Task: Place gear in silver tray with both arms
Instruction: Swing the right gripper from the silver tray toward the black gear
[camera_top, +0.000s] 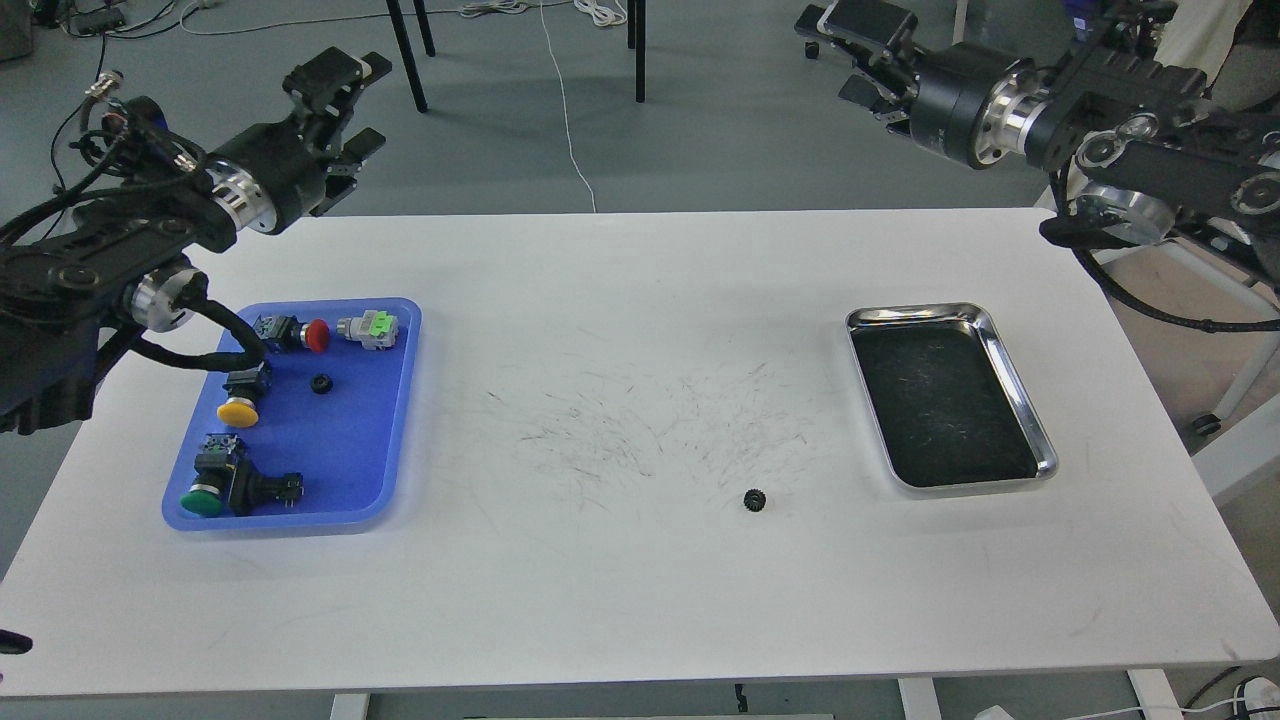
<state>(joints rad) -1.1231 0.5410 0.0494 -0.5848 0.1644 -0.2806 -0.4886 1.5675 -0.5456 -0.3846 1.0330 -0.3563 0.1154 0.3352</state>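
Observation:
A small black gear (754, 500) lies on the white table, front of centre, left of the silver tray (1019, 385). The tray sits at the right and holds nothing. My left gripper (348, 105) is raised beyond the table's far left edge, open and empty, far from the gear. My right gripper (850, 55) is raised beyond the far right edge, pointing left, open and empty, well above and behind the tray.
A blue plastic tray (395, 420) at the left holds several push-button switches, a connector and a second small black gear (321, 384). Scuff marks cover the table's centre. Chair legs and cables are on the floor behind the table.

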